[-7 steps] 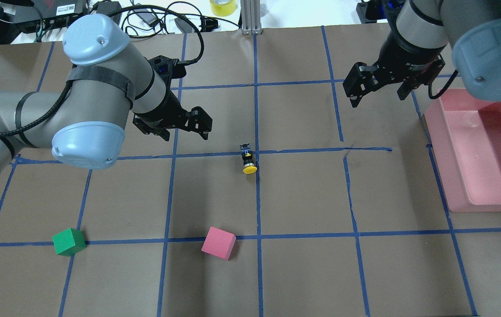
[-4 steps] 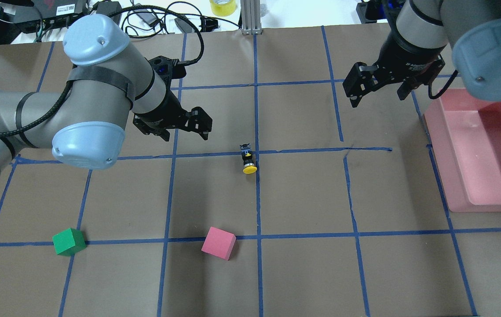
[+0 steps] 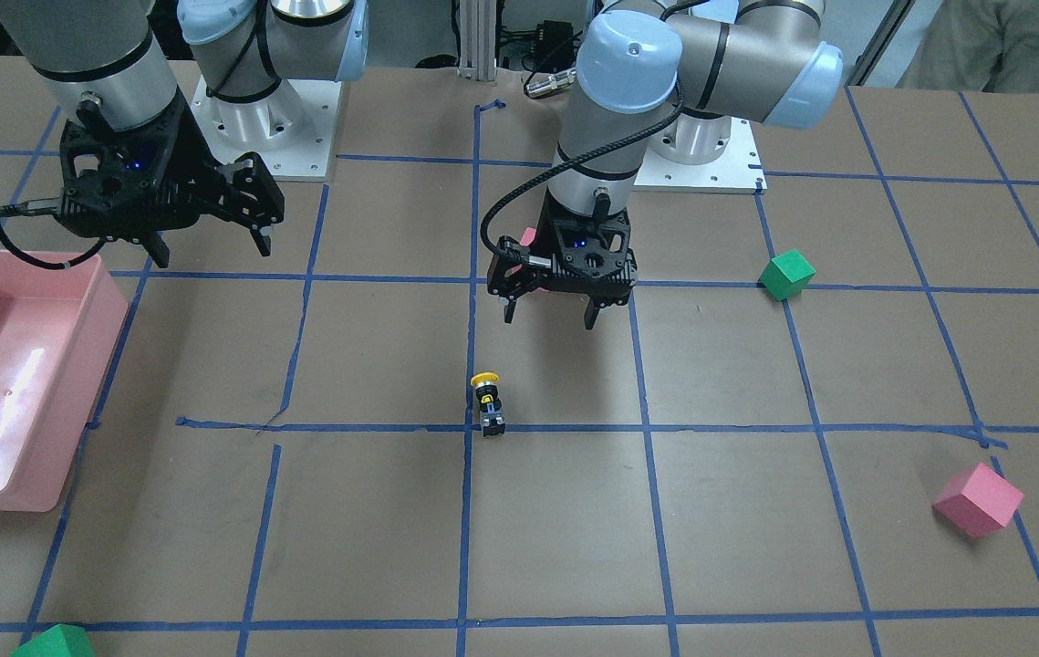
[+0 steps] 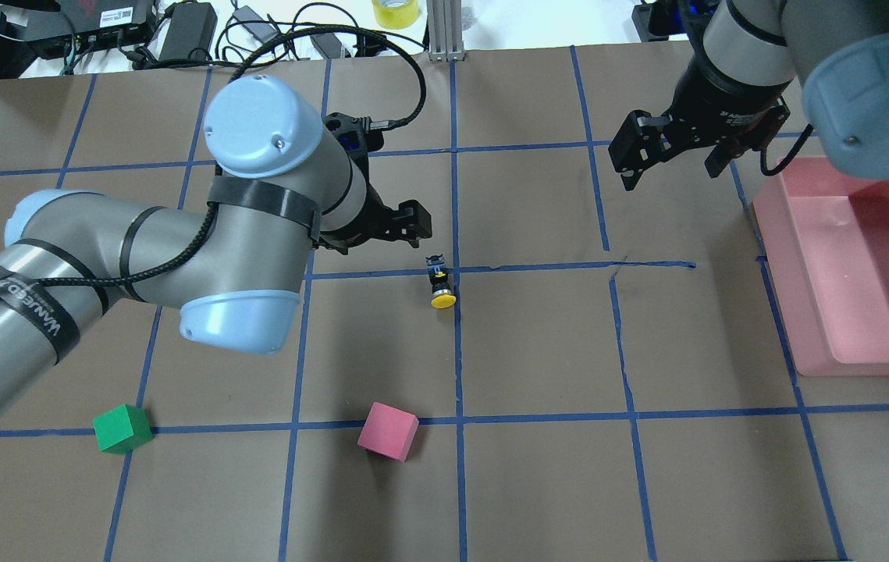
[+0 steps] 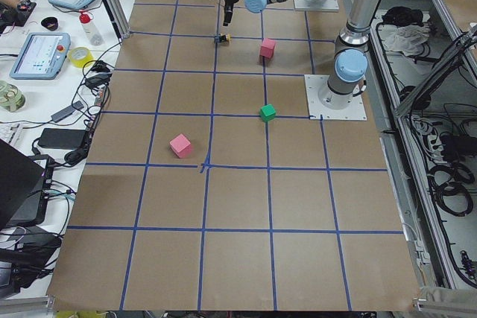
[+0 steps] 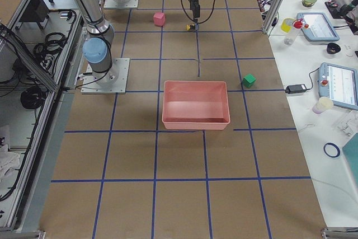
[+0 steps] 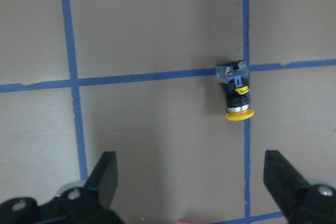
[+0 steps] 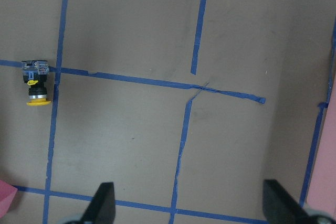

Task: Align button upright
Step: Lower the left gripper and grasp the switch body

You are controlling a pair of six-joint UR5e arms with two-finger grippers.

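Observation:
The button (image 4: 441, 285) lies on its side on the brown table next to a blue tape crossing, grey base toward the far side, yellow cap toward the robot. It also shows in the front view (image 3: 487, 406), the left wrist view (image 7: 236, 92) and the right wrist view (image 8: 35, 85). My left gripper (image 4: 378, 234) is open and empty, hovering just left of the button; its fingers (image 7: 105, 177) stand wide apart, with the button off toward the right finger. My right gripper (image 4: 670, 168) is open and empty, far to the right near the bin.
A pink bin (image 4: 842, 257) stands at the right edge. A pink cube (image 4: 388, 430) and a green cube (image 4: 122, 428) sit nearer the robot. Another pink cube (image 3: 978, 499) and another green cube (image 3: 54, 643) lie toward the operators' side. Cables and gear lie beyond the far edge.
My left arm has swung right, bringing its open gripper from well left of the button to close beside it. The button, cubes and right arm have not moved.

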